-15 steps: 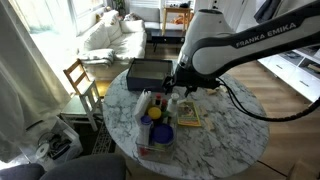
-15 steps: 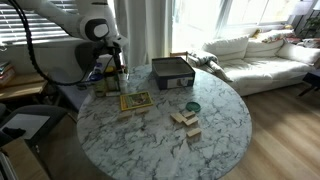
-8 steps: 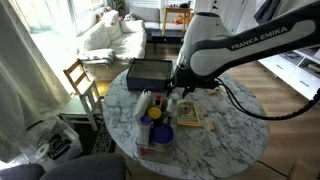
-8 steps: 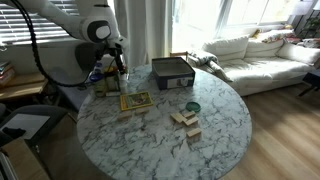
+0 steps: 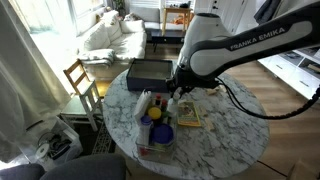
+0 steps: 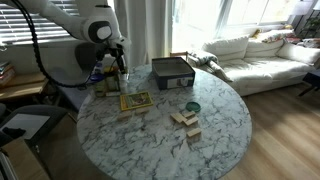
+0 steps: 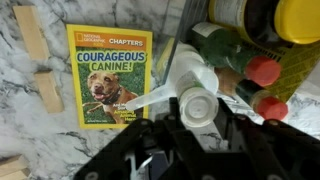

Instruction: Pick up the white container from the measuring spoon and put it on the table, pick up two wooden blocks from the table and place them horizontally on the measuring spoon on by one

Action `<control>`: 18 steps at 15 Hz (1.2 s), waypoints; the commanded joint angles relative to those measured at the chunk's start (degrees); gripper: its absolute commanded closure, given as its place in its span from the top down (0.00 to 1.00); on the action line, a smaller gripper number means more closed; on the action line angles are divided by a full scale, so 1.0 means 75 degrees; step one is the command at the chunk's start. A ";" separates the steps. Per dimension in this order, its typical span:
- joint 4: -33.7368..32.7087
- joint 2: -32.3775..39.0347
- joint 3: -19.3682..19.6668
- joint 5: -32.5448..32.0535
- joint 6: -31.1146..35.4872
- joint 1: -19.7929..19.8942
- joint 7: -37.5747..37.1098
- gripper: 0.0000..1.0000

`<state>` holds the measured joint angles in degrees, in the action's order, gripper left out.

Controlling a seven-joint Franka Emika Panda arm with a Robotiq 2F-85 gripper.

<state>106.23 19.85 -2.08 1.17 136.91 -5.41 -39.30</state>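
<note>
In the wrist view the tiny white container (image 7: 196,104) sits on the white measuring spoon (image 7: 150,95), whose handle lies across a yellow book. My gripper (image 7: 198,120) is shut on the container, one black finger (image 7: 163,128) on each side of it. Two pale wooden blocks (image 7: 30,35) (image 7: 47,90) lie on the marble left of the book. In an exterior view the gripper (image 6: 116,68) reaches down at the far left of the round table, and the wooden blocks (image 6: 185,119) lie near the table's middle. The container shows at the fingertips in both exterior views.
A yellow dog book (image 7: 105,75) lies under the spoon handle. Colourful bottles and tubs (image 7: 255,40) crowd right beside the gripper. A black box (image 6: 172,72) stands at the back of the marble table (image 6: 150,145), and a small green dish (image 6: 192,106) lies near the blocks.
The jaws have closed from open onto the white container. The arm itself has barely moved.
</note>
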 commanded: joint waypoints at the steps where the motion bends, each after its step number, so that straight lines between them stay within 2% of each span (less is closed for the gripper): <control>1: -0.0164 -0.0057 0.0140 0.0081 -0.0247 -0.0102 0.0190 0.13; 10: -0.0082 -0.1100 0.0151 0.0219 -0.0597 0.0037 0.0336 0.13; 14: 0.0132 -0.1757 0.0383 0.0019 -0.1036 0.0230 0.0166 0.13; 18: 0.0691 -0.2148 0.0783 -0.0536 -0.1270 0.0561 -0.0383 0.13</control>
<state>106.42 6.83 2.19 0.01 128.32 -2.72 -39.21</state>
